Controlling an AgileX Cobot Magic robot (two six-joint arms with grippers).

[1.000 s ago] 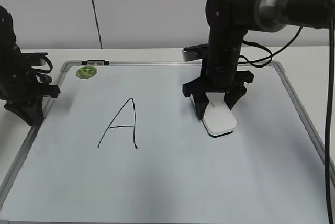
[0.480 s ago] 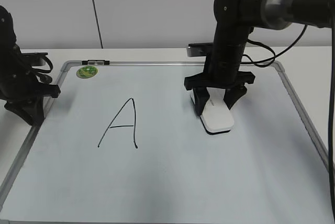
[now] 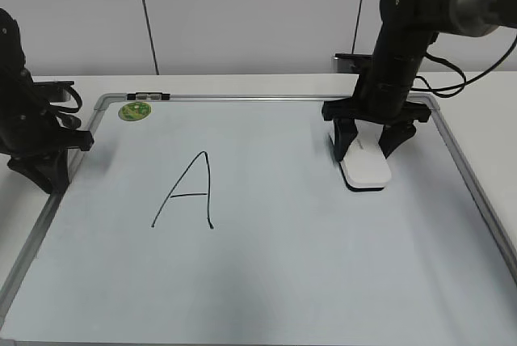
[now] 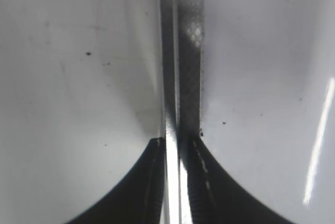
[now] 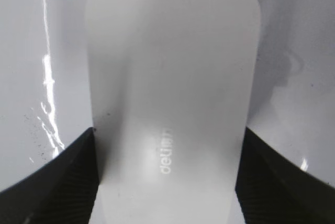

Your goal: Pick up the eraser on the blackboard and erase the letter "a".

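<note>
The white eraser lies flat on the blackboard at its right side. My right gripper is shut on the eraser, pointing straight down. In the right wrist view the eraser fills the space between the two black fingers of the right gripper, and grey print shows on it. No small letter "a" shows in any view; only a large capital "A" is on the board. My left gripper sits at the board's left edge, with its fingers closed on the grey frame.
A round green magnet sits at the board's far left corner, next to a small dark clip on the top frame. The right arm's cables hang behind the board at the right. A white wall stands behind the table.
My right gripper has slid the eraser to the right and a little away across the board, from near the middle to the right side. The left arm has not moved.
</note>
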